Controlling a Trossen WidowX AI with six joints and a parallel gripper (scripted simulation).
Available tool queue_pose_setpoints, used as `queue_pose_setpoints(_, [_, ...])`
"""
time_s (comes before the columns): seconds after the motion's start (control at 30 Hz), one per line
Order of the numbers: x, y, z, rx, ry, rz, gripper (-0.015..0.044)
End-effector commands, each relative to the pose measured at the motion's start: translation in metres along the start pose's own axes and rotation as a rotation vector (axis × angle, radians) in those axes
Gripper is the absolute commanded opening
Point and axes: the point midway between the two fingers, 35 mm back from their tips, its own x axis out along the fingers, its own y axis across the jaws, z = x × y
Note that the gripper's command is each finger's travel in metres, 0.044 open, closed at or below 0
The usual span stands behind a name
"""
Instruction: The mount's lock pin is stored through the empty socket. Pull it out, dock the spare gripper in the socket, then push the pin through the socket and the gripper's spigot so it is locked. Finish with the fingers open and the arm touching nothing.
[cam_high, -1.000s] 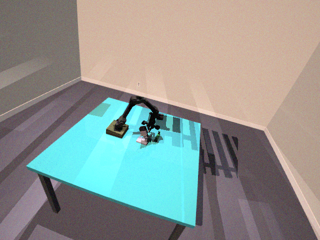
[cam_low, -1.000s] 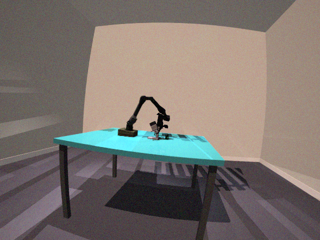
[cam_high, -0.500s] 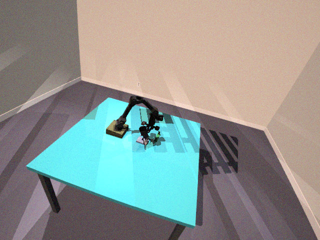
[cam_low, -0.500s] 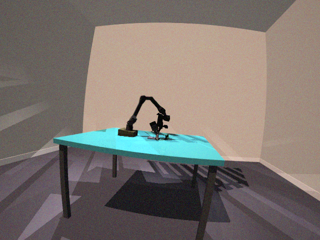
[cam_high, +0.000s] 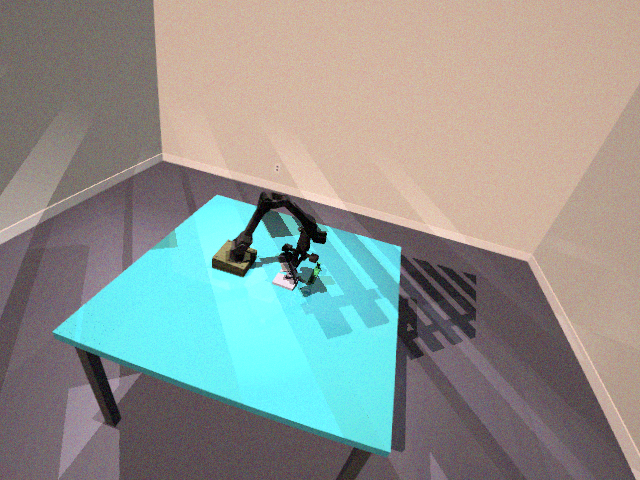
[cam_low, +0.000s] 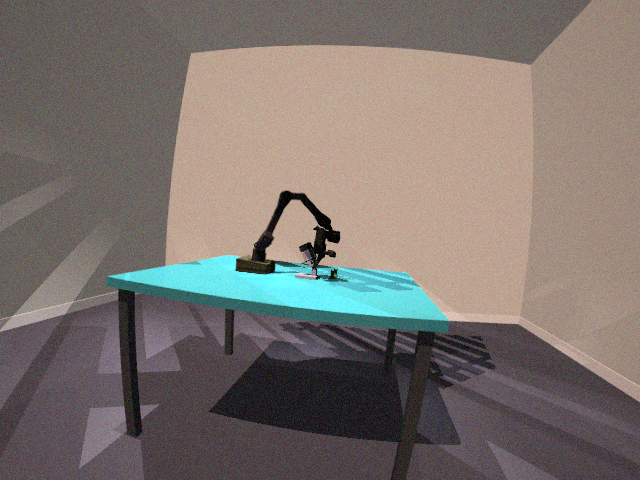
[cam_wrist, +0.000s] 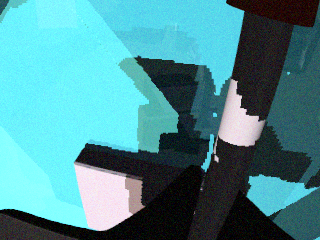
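The pale mount (cam_high: 282, 281) (cam_low: 305, 275) (cam_wrist: 104, 194) stands on the table, its base plate left of the fingers in the wrist view. The dark and grey spare gripper (cam_low: 308, 254) leans in the mount's socket; how deep it sits is hidden. My gripper (cam_high: 296, 265) (cam_low: 314, 264) (cam_wrist: 201, 176) is low, close beside the mount and spare gripper. It is shut on the lock pin (cam_wrist: 242, 125), a pale round rod, mostly in shadow, with a dark red head at the wrist view's upper right. The pin's far end is hidden behind the fingers; I cannot tell whether it touches the socket.
A small green holder (cam_high: 316, 269) (cam_low: 333, 274) stands just beyond the mount, on the side away from the arm's base. The arm's brown base block (cam_high: 232, 259) (cam_low: 254, 265) is on the other side. The cyan table (cam_high: 206, 341) (cam_low: 227, 297) carries everything, with striped shadows across it.
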Motion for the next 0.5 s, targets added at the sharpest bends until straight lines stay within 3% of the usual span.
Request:
queue_pose_setpoints(0.0, [-0.002,-0.001,-0.003,0.0,-0.008,-0.004,0.0])
queue_pose_setpoints(0.47, [0.0,-0.001,-0.013,-0.002,-0.008,0.006,0.0])
